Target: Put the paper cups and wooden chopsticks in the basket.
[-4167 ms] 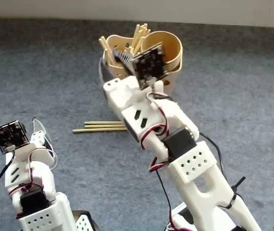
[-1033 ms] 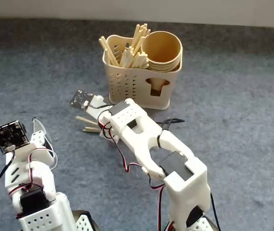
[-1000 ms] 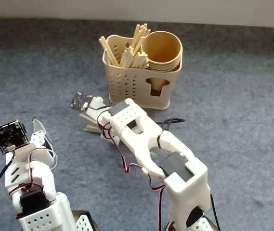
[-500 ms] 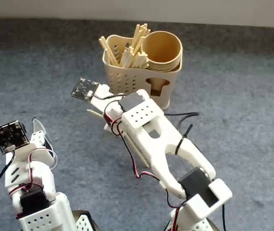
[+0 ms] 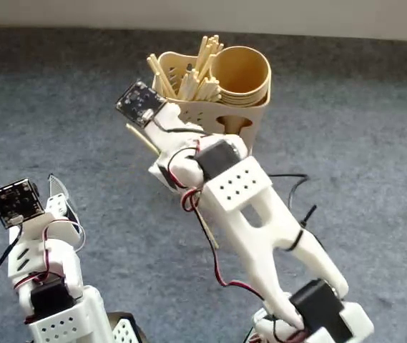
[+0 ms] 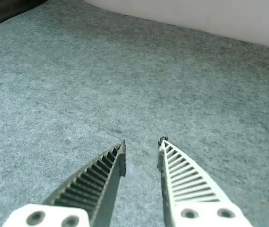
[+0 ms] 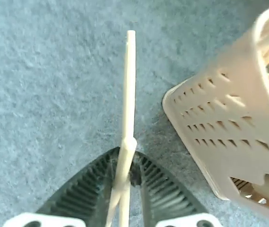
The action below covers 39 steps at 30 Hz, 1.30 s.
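Observation:
A cream slotted basket [image 5: 221,128] stands at the back of the grey carpet. Inside it are nested paper cups [image 5: 242,70] and a bunch of wooden chopsticks [image 5: 192,71]. My right gripper [image 7: 125,163] is shut on wooden chopsticks [image 7: 129,85], held above the carpet just beside the basket wall [image 7: 229,118]. In the high view the held chopsticks [image 5: 140,137] stick out ahead of the right arm [image 5: 235,189], and their other end shows under it. My left gripper [image 6: 142,142] hangs open over bare carpet at the near left, with nothing between its fingers.
The left arm [image 5: 42,250] stands folded at the near left corner. Open carpet [image 5: 60,107] stretches to the left of the basket and to its right. A pale wall edge runs along the back.
The right arm has picked the chopsticks up off the carpet and swung them up and back toward the basket. The left arm has not moved.

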Each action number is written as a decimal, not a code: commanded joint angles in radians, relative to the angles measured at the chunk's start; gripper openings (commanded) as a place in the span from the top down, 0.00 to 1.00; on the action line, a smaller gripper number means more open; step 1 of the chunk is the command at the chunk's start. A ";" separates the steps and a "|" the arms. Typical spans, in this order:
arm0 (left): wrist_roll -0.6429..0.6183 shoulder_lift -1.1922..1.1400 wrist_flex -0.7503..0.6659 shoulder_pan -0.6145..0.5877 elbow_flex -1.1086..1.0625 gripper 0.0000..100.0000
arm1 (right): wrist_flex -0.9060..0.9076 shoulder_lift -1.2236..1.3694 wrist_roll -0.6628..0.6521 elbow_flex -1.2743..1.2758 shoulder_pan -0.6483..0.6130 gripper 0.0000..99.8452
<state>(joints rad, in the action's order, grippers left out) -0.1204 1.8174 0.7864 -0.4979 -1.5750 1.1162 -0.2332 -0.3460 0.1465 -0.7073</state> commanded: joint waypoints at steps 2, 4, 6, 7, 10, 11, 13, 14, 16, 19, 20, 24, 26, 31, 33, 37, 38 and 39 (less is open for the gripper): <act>0.002 0.008 -0.023 0.018 0.010 0.87 | -0.071 -0.139 0.071 -0.041 0.005 1.00; 0.002 0.008 -0.023 0.018 0.010 0.87 | -0.104 -0.171 0.098 -0.042 0.005 1.00; 0.002 0.008 -0.023 0.018 0.008 0.87 | -0.137 -0.196 0.127 -0.042 0.005 1.00; 0.002 0.008 -0.023 0.018 0.008 0.87 | -0.151 -0.205 0.141 -0.042 0.005 1.00; 0.002 0.008 -0.023 0.018 0.008 0.87 | -0.200 -0.225 0.181 -0.042 0.005 1.00; 0.002 0.008 -0.023 0.018 0.008 0.87 | -0.219 -0.229 0.195 -0.042 0.007 0.99; 0.002 0.008 -0.023 0.018 0.008 0.87 | -0.266 -0.246 0.207 -0.044 0.007 0.99; 0.002 0.008 -0.023 0.018 0.008 0.87 | -0.295 -0.257 0.206 -0.044 0.007 0.99; 0.002 0.008 -0.023 0.018 0.008 0.87 | -0.344 -0.280 0.206 -0.044 0.007 0.99; 0.002 0.008 -0.023 0.018 0.008 0.87 | -0.414 -0.317 0.206 -0.044 0.007 0.99; 0.002 0.008 -0.023 0.018 0.008 0.87 | -0.438 -0.329 0.206 -0.044 0.007 0.99; 0.002 0.008 -0.023 0.018 0.008 0.87 | -0.564 -0.351 0.206 -0.042 0.012 0.99; 0.002 0.008 -0.023 0.018 0.008 0.87 | -0.631 -0.349 0.206 -0.042 0.015 0.99; 0.002 0.008 -0.023 0.018 0.008 0.87 | -0.828 -0.348 0.206 -0.033 0.048 0.99; 0.002 0.008 -0.023 0.019 0.008 0.87 | -0.911 -0.332 0.206 -0.031 0.081 0.99; 0.002 0.008 -0.023 0.021 0.007 0.87 | -1.078 -0.269 0.206 -0.036 0.139 0.99; 0.002 0.008 -0.023 0.022 0.007 0.87 | -1.115 -0.249 0.206 -0.035 0.139 0.99; 0.002 0.008 -0.023 0.022 0.007 0.87 | -1.141 -0.225 0.206 -0.035 0.140 0.99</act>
<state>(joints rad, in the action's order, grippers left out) -0.1204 1.8174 0.7864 -0.4979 -1.5750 0.0852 -0.4941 -0.1481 0.1465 -0.5846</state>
